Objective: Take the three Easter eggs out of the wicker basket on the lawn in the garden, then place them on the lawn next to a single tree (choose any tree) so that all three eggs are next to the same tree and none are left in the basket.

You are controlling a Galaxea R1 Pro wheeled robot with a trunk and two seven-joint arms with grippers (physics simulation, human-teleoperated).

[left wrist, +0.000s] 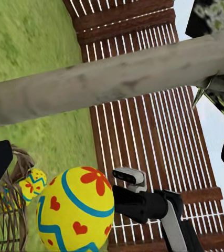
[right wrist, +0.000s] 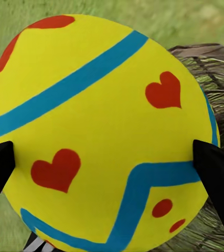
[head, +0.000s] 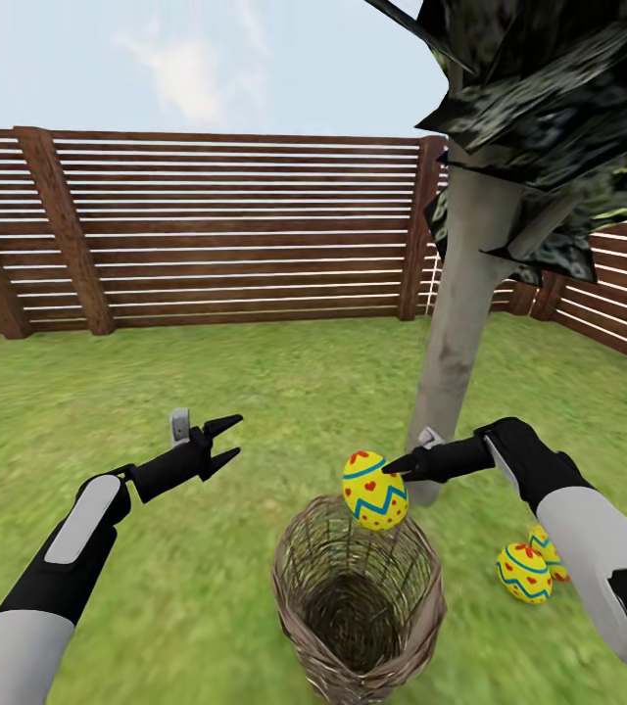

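Right gripper [head: 399, 468] pinches an egg [head: 374, 491] between its jaws, just above the basket [head: 358, 607] rim. Left gripper [head: 227, 443] hangs clear, jaws spread, nothing between them. No writing readable.

One egg [head: 374, 491] above wicker basket [head: 358, 607]; two eggs [head: 523, 572] on lawn [head: 206, 392].

One egg [head: 374, 491] above the basket [head: 358, 607], two eggs [head: 523, 572] right of it, by the tree [head: 456, 343].

— where are the arms?
— both reach forward. the left gripper [head: 227, 441] hangs with fingers spread, holding nothing.
— and the right?
— the right gripper [head: 392, 468] is clamped on an egg [head: 374, 491].
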